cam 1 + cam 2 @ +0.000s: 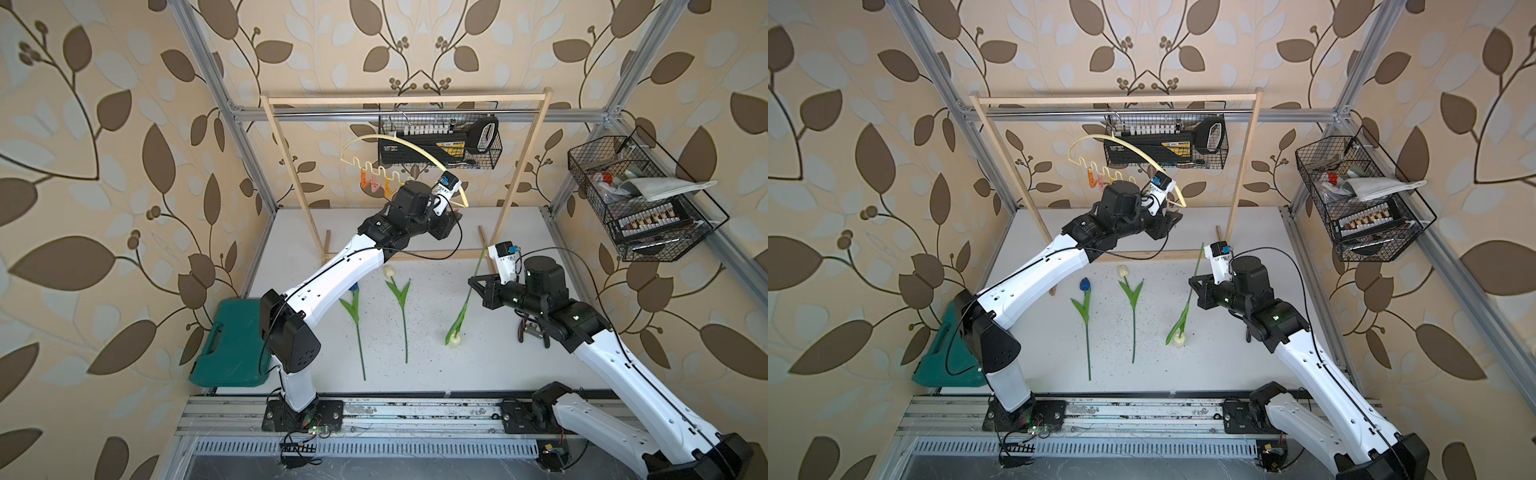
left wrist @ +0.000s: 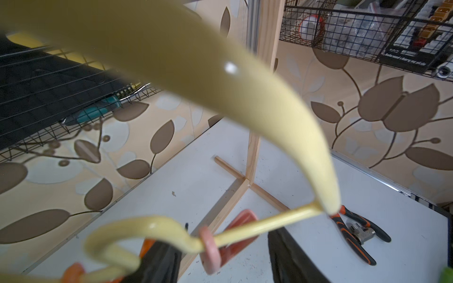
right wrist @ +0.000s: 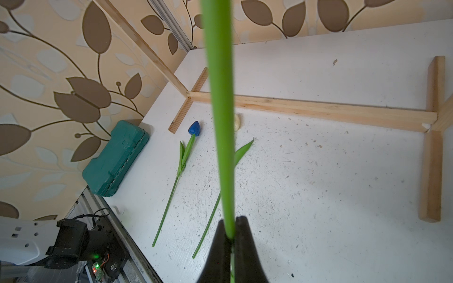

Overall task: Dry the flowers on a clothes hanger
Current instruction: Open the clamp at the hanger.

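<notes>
The cream clothes hanger (image 1: pixel 401 144) (image 1: pixel 1133 146) hangs tilted on the rack, its right end low. Orange and pink clips (image 1: pixel 376 185) sit on its wavy bar. My left gripper (image 1: pixel 455 216) (image 2: pixel 224 259) is at that low end, open, its fingers on either side of a pink clip (image 2: pixel 236 232) without touching it. My right gripper (image 1: pixel 473 281) (image 3: pixel 230 235) is shut on the green stem (image 3: pixel 220 122) of a cream tulip whose head (image 1: pixel 454 340) hangs down to the table. A blue tulip (image 1: pixel 1086 284) and another cream tulip (image 1: pixel 1122 271) lie flat on the table.
The light wooden rack (image 1: pixel 405 99) stands across the back, its feet on the table. A wire basket (image 1: pixel 494 145) hangs behind the hanger and another (image 1: pixel 640 199) on the right wall. A green case (image 1: pixel 232 345) lies at the left edge. Orange-handled pliers (image 2: pixel 355 232) lie under my right arm.
</notes>
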Controlling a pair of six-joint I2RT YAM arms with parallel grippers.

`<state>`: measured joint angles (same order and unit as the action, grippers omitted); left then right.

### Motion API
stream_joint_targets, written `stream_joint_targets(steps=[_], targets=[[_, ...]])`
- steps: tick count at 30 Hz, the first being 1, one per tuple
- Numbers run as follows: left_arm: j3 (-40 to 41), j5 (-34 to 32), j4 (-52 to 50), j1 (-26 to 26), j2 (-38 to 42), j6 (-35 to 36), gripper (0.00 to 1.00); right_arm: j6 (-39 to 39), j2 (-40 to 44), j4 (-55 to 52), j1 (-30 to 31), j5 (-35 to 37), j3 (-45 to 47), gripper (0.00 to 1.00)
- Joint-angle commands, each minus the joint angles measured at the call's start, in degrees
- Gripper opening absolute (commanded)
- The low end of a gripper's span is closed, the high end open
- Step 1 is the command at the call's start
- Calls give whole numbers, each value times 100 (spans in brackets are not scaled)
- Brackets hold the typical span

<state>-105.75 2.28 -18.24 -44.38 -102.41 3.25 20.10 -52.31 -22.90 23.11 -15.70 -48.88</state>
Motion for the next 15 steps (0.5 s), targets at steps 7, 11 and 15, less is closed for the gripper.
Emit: stream_joint_targets(steps=[7, 11, 15], targets=[[-66, -726, 373, -207, -42, 131, 62, -32, 2, 57, -24, -109, -164, 5], [-15, -796, 421, -220, -29, 162, 54, -37, -4, 58, -34, -114, -165, 5], [-14, -826, 440, -229, 2, 180, 48, -31, -6, 68, -35, -134, -161, 5]])
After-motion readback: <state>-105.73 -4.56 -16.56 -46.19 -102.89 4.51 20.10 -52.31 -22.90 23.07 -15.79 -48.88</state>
